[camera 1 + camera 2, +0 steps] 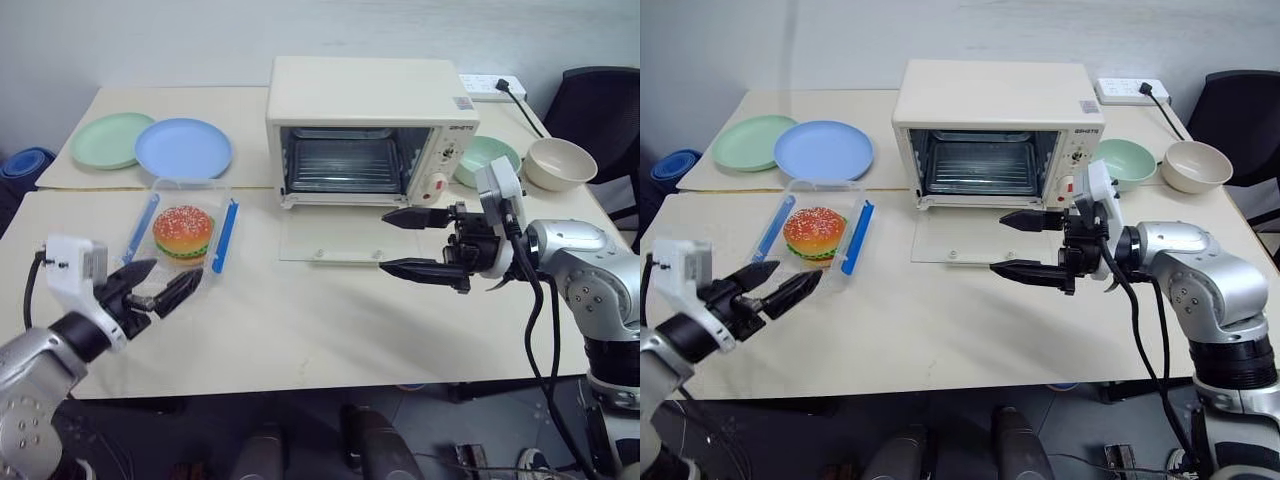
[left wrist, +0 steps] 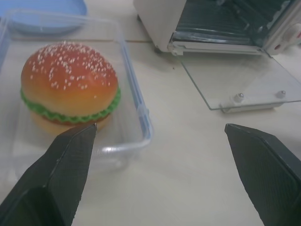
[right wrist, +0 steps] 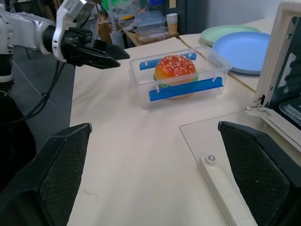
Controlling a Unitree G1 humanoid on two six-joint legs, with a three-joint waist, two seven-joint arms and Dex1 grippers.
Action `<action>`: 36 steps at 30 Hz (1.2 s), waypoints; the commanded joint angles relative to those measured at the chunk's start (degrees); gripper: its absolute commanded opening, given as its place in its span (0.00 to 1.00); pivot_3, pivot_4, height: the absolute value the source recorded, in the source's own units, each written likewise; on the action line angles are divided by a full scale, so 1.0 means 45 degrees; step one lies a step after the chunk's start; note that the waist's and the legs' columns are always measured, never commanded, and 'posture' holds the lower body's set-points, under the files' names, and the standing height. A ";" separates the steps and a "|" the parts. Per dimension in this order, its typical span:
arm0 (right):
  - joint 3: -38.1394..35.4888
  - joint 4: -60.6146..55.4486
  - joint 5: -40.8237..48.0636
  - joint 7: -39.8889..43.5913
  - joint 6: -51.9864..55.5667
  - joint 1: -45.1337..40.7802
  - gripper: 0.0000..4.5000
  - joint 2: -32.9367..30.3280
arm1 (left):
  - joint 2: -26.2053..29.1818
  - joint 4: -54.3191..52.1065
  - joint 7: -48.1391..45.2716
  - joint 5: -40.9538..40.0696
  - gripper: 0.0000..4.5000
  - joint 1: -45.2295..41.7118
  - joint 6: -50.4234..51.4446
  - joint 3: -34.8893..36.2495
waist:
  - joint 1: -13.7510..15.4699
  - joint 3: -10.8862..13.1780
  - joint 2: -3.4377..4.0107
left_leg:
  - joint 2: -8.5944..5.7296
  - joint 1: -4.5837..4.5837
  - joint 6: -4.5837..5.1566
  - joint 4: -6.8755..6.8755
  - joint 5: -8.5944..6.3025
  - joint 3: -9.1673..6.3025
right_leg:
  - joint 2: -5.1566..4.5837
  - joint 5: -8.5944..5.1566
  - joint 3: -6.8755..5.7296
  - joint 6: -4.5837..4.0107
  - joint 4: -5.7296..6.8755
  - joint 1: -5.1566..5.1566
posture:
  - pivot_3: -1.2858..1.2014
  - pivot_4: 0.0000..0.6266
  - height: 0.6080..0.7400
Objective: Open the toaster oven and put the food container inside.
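Observation:
The toaster oven (image 1: 370,100) stands at the back middle of the table with its glass door (image 1: 330,238) folded flat onto the tabletop and its rack bare. Left of the door lies the food container (image 1: 188,184), clear with blue side clips, a toy hamburger (image 1: 183,232) inside. My left gripper (image 1: 177,268) is open just off the container's near corner, touching nothing; one fingertip (image 2: 77,141) lies by the container's wall (image 2: 136,108). My right gripper (image 1: 384,240) is open over the door's right end, pointing left, with nothing between its fingers.
A green plate (image 1: 110,140) and a blue plate (image 1: 183,148) lie at the back left. A green bowl (image 1: 487,155) and a beige bowl (image 1: 558,162) sit right of the oven, with a power strip (image 1: 490,85) behind. A black chair (image 1: 600,105) stands at the far right.

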 commanded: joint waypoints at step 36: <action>-0.0790 -0.1788 -0.0553 -0.2303 -0.0652 0.1312 1.00 0.0744 | -0.4110 0.5128 1.2111 0.1606 0.73 -0.7653 0.1072 0.2997 | -0.0022 -0.0011 -0.0031 | 0.0012 0.0002 -0.0046 -0.0003 -0.0013 0.0003 | 0.0022 0.0018 -0.0023 0.0023 -0.0012 -0.0003 | 0.52 0.24 1.00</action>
